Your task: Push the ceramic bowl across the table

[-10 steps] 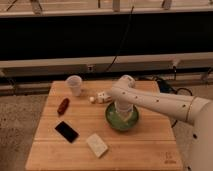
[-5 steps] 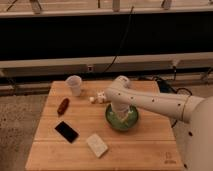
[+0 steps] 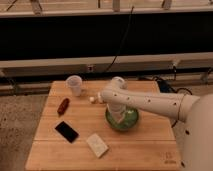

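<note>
In the 1 camera view we see the table (image 3: 80,120) from its near side, with the white arm reaching in from the right and bending down over the ceramic bowl (image 3: 122,119). The gripper (image 3: 117,116) hangs at the bowl's left part, low inside or against the rim; the arm's last link covers it, so we cannot tell how its jaws stand. The bowl sits on the right half of the table, roughly midway between the far and near edges.

Compared with 1 second ago, the arm's elbow has shifted a little left, toward the table's centre, but the bowl still lies where it was, no closer to the small white item (image 3: 92,100) just beyond its far-left side. We judge that the push has not yet moved the bowl.

Left of the bowl lie 4 more things: a translucent cup (image 3: 74,84) at the far side, a reddish-brown item (image 3: 63,105), a black phone (image 3: 66,131) and a pale block (image 3: 97,145) near the front. If the push moves it left, we expect the bowl to pass between the white item and the pale block.
</note>
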Controlling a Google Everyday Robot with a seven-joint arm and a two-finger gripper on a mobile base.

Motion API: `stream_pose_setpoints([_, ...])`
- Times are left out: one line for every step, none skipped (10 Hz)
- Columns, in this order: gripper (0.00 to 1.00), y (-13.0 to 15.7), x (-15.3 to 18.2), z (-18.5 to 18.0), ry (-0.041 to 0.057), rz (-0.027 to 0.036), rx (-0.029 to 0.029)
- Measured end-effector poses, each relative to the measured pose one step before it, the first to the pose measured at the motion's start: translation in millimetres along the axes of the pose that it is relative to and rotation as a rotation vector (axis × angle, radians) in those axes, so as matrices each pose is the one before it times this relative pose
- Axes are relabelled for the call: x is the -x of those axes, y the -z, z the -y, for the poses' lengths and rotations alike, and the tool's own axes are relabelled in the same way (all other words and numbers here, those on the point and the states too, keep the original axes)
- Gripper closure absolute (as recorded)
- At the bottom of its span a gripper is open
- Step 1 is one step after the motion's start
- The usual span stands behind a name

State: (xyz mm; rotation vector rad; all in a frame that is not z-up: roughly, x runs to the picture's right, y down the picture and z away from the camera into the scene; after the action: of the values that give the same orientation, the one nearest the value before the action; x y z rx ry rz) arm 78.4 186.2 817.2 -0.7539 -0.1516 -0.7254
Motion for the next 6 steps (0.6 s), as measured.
stream_pose_setpoints([0.98,0.12,0.49,1.43,0.01058,-0.00276,0.00059])
stream_pose_setpoints([0.98,0.15,2.74,1.85,0.01060,-0.00032,0.00001])
stream_pose_setpoints([0.98,-0.47,3.83,-0.37,0.01244,-0.00002,0.00209])
stream_pose_setpoints([0.98,0.47,8.25,3.21,0.02212,-0.00217,0.00068])
stream_pose_setpoints([0.98,1.49,11.34,7.55,0.02292,-0.00150,0.00128])
stream_pose_setpoints([0.98,1.23,11.70,7.85,0.02872,-0.00386,0.00221])
